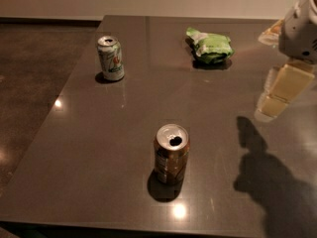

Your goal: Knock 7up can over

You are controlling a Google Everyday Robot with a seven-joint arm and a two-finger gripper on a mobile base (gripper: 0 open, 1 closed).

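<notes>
The 7up can (111,58) is white and green with a silver top. It stands upright at the far left of the dark table (99,172). My gripper (281,92), pale yellow under a white arm housing (301,31), hangs above the table's right side. It is far to the right of the 7up can and does not touch anything. Its shadow falls on the table below it.
A brown-copper can (171,153) stands upright and opened near the table's front middle. A green and white snack bag (210,46) lies at the back, between the 7up can and my gripper. The floor lies beyond the table's left edge.
</notes>
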